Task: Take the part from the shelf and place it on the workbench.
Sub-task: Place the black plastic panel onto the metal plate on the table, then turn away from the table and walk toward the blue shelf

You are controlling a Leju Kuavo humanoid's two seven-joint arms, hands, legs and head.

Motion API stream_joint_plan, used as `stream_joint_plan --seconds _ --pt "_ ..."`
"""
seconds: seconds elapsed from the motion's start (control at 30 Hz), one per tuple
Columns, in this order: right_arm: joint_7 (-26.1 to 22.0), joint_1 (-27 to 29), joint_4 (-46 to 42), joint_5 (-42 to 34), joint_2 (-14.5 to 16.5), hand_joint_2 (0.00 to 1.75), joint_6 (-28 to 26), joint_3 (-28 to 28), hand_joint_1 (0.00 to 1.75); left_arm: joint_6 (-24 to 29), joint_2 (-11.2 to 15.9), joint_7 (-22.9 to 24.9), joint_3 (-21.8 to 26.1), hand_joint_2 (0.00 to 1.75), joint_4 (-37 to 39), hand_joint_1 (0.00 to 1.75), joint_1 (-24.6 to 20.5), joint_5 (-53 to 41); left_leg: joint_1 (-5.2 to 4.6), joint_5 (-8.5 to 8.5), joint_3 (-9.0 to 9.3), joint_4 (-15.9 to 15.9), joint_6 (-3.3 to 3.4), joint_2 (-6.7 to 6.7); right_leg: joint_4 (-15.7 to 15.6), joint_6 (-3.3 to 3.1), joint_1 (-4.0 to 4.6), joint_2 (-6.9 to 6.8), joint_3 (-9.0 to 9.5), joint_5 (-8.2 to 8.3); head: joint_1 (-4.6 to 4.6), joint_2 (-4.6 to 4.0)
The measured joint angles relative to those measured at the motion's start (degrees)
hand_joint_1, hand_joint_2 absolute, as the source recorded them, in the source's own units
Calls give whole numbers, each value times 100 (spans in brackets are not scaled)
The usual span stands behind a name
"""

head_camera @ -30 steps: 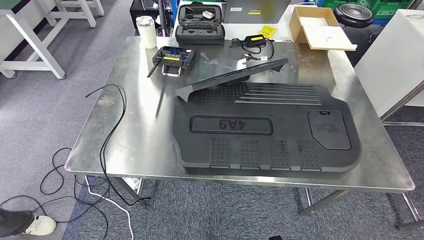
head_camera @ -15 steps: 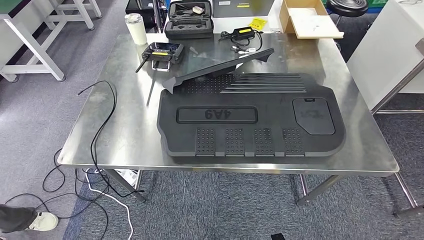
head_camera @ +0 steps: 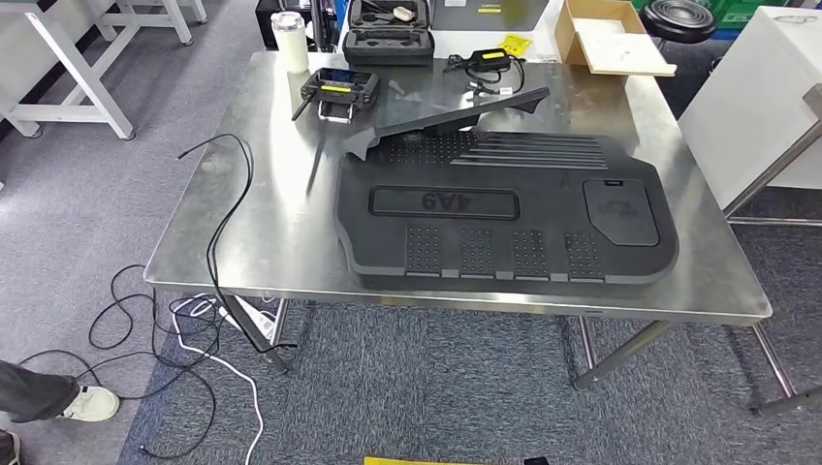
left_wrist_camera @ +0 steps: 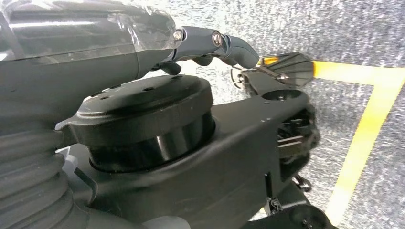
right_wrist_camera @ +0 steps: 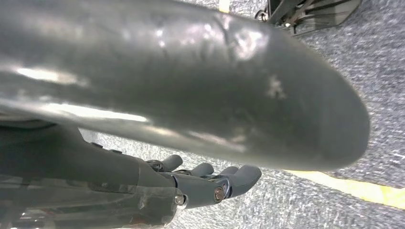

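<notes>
A large black moulded panel (head_camera: pixel 504 213) with raised lettering lies flat on the steel workbench (head_camera: pixel 262 223), near its front edge. A long narrow black strip (head_camera: pixel 446 121) rests tilted across the panel's far left corner. My left hand (left_wrist_camera: pixel 210 45) hangs over grey carpet with its fingers stretched out and nothing in them. Beside my body, my right hand (right_wrist_camera: pixel 210 183) also hangs above the carpet, fingers extended and apart, holding nothing.
At the bench's far edge sit a remote controller (head_camera: pixel 337 89), an open black case (head_camera: pixel 390 34), a white bottle (head_camera: pixel 289 29), a charger with cable (head_camera: pixel 490 60) and a cardboard box (head_camera: pixel 611 39). A black cable (head_camera: pixel 228 194) drapes off the left side. A white cabinet (head_camera: pixel 766 107) stands at the right. A person's shoe (head_camera: pixel 87 402) is at lower left.
The whole head picture has shifted, so the camera has moved; the bench now sits a little higher and further right than half a second ago. The things on the bench lie as before.
</notes>
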Motion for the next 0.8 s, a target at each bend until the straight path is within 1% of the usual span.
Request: stream_joint_plan --seconds 0.03,0.07,0.1,0.13,0.17,0.2,0.23,0.27,0.3,0.33,0.37,0.4,0.43,0.47,0.5,0.53,0.57,0.6,0.63,0.67,0.7,0.73,0.77,0.8 --pt "-1 -2 0 0 -1 0 0 -1 0 0 -1 0 0 175 0 0 4 1 0 13 -43 34 -9 -1 -388 -16 0 -1 266 169 8 0" --pt "-2 -10 0 0 -1 0 0 -1 0 1 -1 0 0 175 0 0 6 2 -5 24 -81 68 -24 -1 -832 -38 3 -1 545 269 19 0" --pt "-3 -16 0 0 -1 0 0 -1 0 1 -1 0 0 175 -1 0 6 2 -10 38 -108 96 -48 -2 -1172 -64 14 2 742 351 25 0" --pt "-5 -18 0 0 -1 0 0 -2 0 1 -1 0 0 175 -1 0 5 2 -16 55 -124 118 -76 -4 -1387 -84 26 5 852 381 26 0" --pt "-6 -19 1 0 -1 0 0 -2 0 1 -1 0 0 175 -1 0 4 2 -20 80 -138 129 -111 -5 -1459 -105 40 8 870 376 22 0" --pt "-7 -14 1 0 -1 0 0 -3 0 1 -1 0 0 175 -1 0 6 2 -23 108 -144 132 -146 -8 -1457 -130 47 11 841 417 15 0" --pt "-5 -12 2 0 4 0 0 -4 0 1 1 0 0 175 -1 0 8 2 -22 109 -155 148 -180 -17 -1477 -162 32 5 820 442 8 0" --pt "1 -16 2 0 9 0 0 -6 0 2 3 -1 0 175 0 0 10 2 -19 45 -190 211 -216 -28 -1489 -204 19 0 787 480 -5 0" --pt "9 -20 2 0 13 0 0 -8 0 7 5 -9 0 175 1 0 11 2 -13 -108 -255 366 -251 -40 -1503 -249 3 -7 744 527 -34 0" --pt "18 -23 2 0 16 0 0 -10 0 12 7 -20 0 175 1 0 10 0 -1 -332 -350 619 -283 -50 -1510 -283 -6 -15 692 574 -64 0" --pt "25 -23 2 0 15 0 1 -14 0 19 7 -34 0 175 1 0 9 -3 13 -592 -472 969 -311 -53 -1504 -303 -1 -18 629 614 -92 0" --pt "28 -20 2 0 14 0 3 -19 0 26 7 -46 0 175 1 0 8 -8 25 -806 -581 1332 -331 -53 -1493 -313 3 -22 565 652 -113 0" --pt "28 -16 2 1 14 0 4 -23 0 30 7 -52 0 175 1 0 9 -14 35 -918 -636 1603 -345 -52 -1477 -311 6 -25 499 687 -117 0" --pt "33 -14 2 1 15 0 6 -27 0 33 7 -54 0 175 1 0 9 -21 43 -924 -609 1717 -352 -52 -1456 -305 7 -27 434 719 -120 0" --pt "44 -13 2 1 16 0 7 -28 0 34 7 -54 0 175 1 0 9 -31 50 -817 -464 1590 -350 -52 -1433 -294 6 -27 376 745 -122 0" --pt "61 -12 2 1 17 0 6 -29 0 33 7 -53 0 175 1 0 6 -39 55 -659 -227 1272 -340 -52 -1411 -279 4 -26 329 768 -124 0" --pt "80 -11 2 1 19 0 5 -29 0 33 7 -52 0 175 1 0 -2 -45 58 -534 60 826 -322 -56 -1390 -258 4 -25 294 788 -125 0" --pt "96 -12 2 0 19 0 4 -29 0 32 7 -52 0 175 1 0 -14 -49 53 -443 303 417 -302 -61 -1371 -229 8 -23 265 811 -125 0" --pt "105 -13 2 1 19 0 3 -29 0 29 7 -51 0 175 1 0 -22 -50 42 -401 453 139 -277 -65 -1359 -194 13 -23 250 835 -120 0" --pt "108 -14 2 1 19 0 3 -29 0 26 7 -51 0 175 1 0 -29 -50 28 -398 517 -12 -253 -70 -1354 -155 15 -23 238 862 -118 0" --pt "109 -14 2 1 19 0 3 -29 0 23 7 -50 0 175 1 0 -31 -50 12 -377 505 -33 -227 -70 -1356 -116 17 -23 231 892 -113 0" --pt "109 -12 2 1 18 0 3 -29 0 21 5 -50 0 175 1 0 -30 -50 18 -344 480 -53 -189 -64 -1353 -79 15 -17 224 911 -110 0" --pt "109 -9 2 0 17 0 2 -29 0 21 4 -50 0 175 1 0 -34 -50 27 -304 453 -75 -150 -52 -1316 -48 11 -9 196 873 -112 0" --pt "109 -6 2 0 16 0 2 -29 0 20 2 -50 0 175 1 0 -40 -50 38 -253 413 -98 -101 -40 -1202 -21 10 0 139 751 -93 0"
